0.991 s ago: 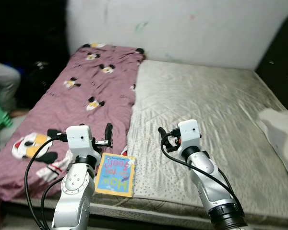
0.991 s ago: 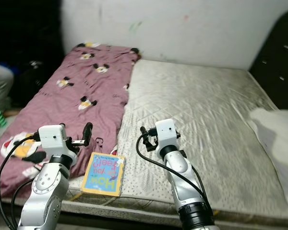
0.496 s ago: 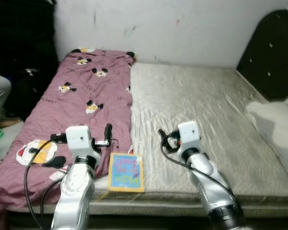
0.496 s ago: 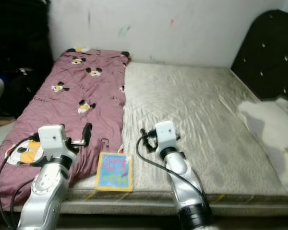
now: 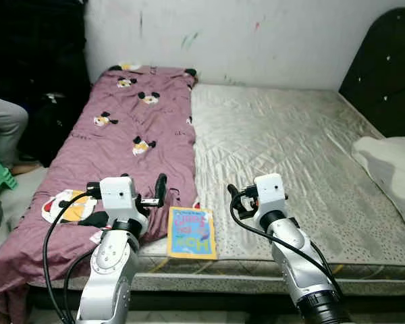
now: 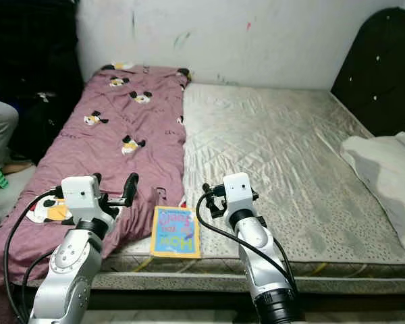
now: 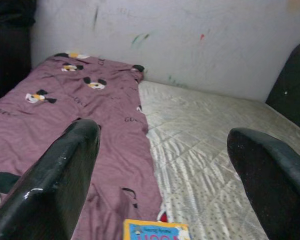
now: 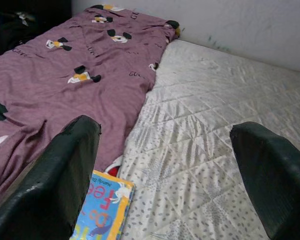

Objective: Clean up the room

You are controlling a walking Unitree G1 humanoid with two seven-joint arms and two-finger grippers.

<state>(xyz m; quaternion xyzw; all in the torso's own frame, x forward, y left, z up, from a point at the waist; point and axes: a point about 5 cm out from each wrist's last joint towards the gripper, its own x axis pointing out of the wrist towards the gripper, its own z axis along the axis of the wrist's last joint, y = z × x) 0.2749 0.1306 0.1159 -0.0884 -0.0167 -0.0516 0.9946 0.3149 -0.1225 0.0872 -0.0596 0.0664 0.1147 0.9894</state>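
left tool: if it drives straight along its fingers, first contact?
Probably the wall beyond the left tool; its open fingers aim up the bed toward the wall. Depth unclear.

White wall point(image 5: 256, 34) behind bed, smudged with small coloured marks. Bare quilted grey mattress point(image 5: 283, 142) filling most of room. Black tufted headboard point(image 5: 385, 74) at right. Dark shadowed area point(image 5: 34, 61) at left. Light dim, even.

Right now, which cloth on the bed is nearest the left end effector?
The purple cartoon-print blanket, right under the left end effector. The white cloth lies at the bed's far right edge, beyond the right end effector.
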